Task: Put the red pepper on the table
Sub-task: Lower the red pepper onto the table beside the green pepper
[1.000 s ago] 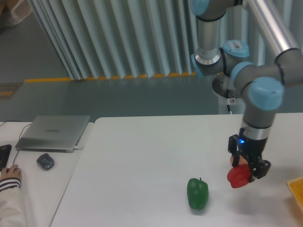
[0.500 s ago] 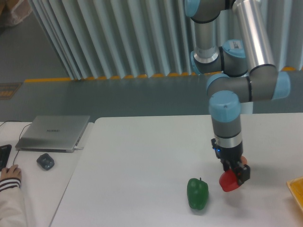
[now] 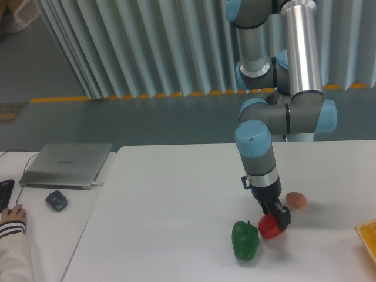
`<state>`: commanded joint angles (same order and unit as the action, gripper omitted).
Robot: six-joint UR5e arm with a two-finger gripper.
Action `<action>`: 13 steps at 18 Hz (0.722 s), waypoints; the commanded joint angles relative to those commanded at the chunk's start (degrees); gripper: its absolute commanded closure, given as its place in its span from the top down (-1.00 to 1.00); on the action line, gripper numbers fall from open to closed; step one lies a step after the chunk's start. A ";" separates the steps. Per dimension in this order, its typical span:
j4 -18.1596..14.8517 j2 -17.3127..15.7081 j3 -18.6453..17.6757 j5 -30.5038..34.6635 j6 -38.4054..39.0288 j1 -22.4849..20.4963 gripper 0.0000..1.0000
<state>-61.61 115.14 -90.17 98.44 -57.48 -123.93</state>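
Seen by the fixed camera, a small glossy red bell pepper (image 3: pixel 269 227) is gripped in the black two-finger gripper (image 3: pixel 277 220) of a grey-and-blue jointed robot arm (image 3: pixel 258 154), the fingers closed against the pepper's upper right side. The red pepper is held low over the large white flat-topped table (image 3: pixel 176 200), at or just above its surface; contact with the tabletop cannot be told. A glossy green bell pepper (image 3: pixel 245 239) is stood upright on the table just to the left of the red one, the two nearly touching in the picture. A small orange-pink egg-shaped object (image 3: pixel 296 200) is laid on the table to the right of the gripper, near it but apart. A yellow corner of a flat object (image 3: pixel 368 237) is cut off by the right edge. On the adjoining white desk (image 3: pixel 41 235) at left, a closed silver laptop (image 3: pixel 66 165) and a dark computer mouse (image 3: pixel 56 201) are seen, with a person's hand (image 3: pixel 13 215) in a striped sleeve rested at the lower left corner. Pale vertical slats (image 3: pixel 135 47) are shown behind the table
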 joint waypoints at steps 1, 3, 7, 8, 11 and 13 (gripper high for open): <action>0.00 0.00 0.09 0.00 0.00 0.00 0.07; 0.09 0.00 0.26 0.00 0.00 0.00 0.52; 0.09 -0.26 1.05 0.26 -0.09 -0.09 1.00; 0.00 -0.26 1.23 0.26 -0.09 -0.09 1.00; -0.17 -0.88 3.95 0.00 -0.35 -0.61 1.00; -0.17 -1.23 5.35 -0.35 -3.58 -0.79 1.00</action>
<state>-61.79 113.91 -84.82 98.09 -61.06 -124.72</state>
